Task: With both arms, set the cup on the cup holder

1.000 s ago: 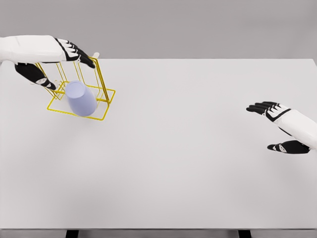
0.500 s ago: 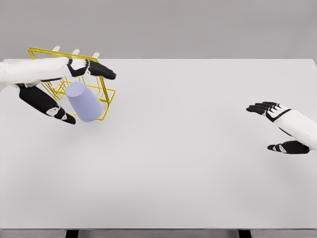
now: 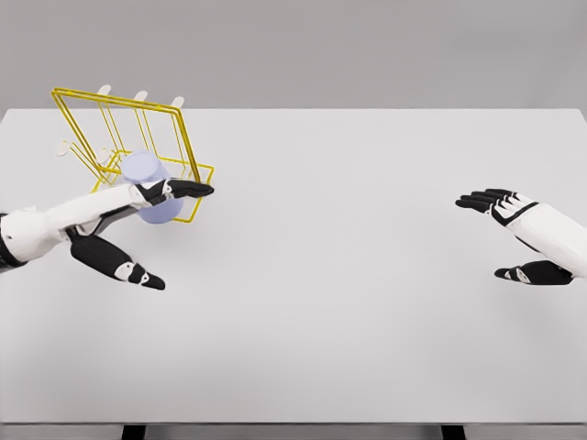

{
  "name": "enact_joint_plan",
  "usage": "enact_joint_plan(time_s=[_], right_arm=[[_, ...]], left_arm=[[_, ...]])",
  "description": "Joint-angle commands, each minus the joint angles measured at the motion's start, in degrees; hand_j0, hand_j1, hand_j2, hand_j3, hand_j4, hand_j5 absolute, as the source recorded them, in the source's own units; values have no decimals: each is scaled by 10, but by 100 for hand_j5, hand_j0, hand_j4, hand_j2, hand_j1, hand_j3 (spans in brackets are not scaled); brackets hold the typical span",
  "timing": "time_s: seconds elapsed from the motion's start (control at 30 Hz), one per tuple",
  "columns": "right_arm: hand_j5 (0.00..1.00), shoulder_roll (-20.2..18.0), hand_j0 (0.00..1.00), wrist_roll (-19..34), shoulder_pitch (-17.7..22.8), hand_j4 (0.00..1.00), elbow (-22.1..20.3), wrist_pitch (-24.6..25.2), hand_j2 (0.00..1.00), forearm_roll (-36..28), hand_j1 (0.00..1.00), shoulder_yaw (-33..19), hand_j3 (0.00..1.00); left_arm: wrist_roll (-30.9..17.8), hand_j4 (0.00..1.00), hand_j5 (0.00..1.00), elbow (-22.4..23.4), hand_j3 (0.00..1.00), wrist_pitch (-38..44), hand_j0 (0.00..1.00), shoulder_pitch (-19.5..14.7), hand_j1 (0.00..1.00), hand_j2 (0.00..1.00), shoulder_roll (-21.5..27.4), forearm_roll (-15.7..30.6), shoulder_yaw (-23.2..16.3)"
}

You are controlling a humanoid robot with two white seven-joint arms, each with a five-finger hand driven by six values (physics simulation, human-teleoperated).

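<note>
Here, one pale lavender cup sits inside one yellow wire cup holder at the far left of the white table. The left hand, fingers extended, grasps nothing, just before the cup. The right hand hovers released, well apart.

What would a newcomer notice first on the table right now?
The yellow wire holder at the far left, with the lavender cup on its base. The left hand is open, its fingers reaching across the front of the cup. The right hand hovers open at the far right, apart from everything.
</note>
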Motion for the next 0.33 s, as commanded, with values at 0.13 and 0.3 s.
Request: enact_joint_plan(time_s=[0.13, 0.3], right_arm=[[100, 0, 100, 0, 0, 100, 0, 2, 100, -4, 100, 4, 100], [100, 9, 100, 0, -1, 100, 0, 2, 100, -4, 100, 10, 100]], left_arm=[[5, 100, 100, 4, 100, 1, 100, 7, 100, 100, 0, -9, 1], [6, 100, 100, 4, 100, 1, 100, 7, 100, 100, 1, -9, 1]])
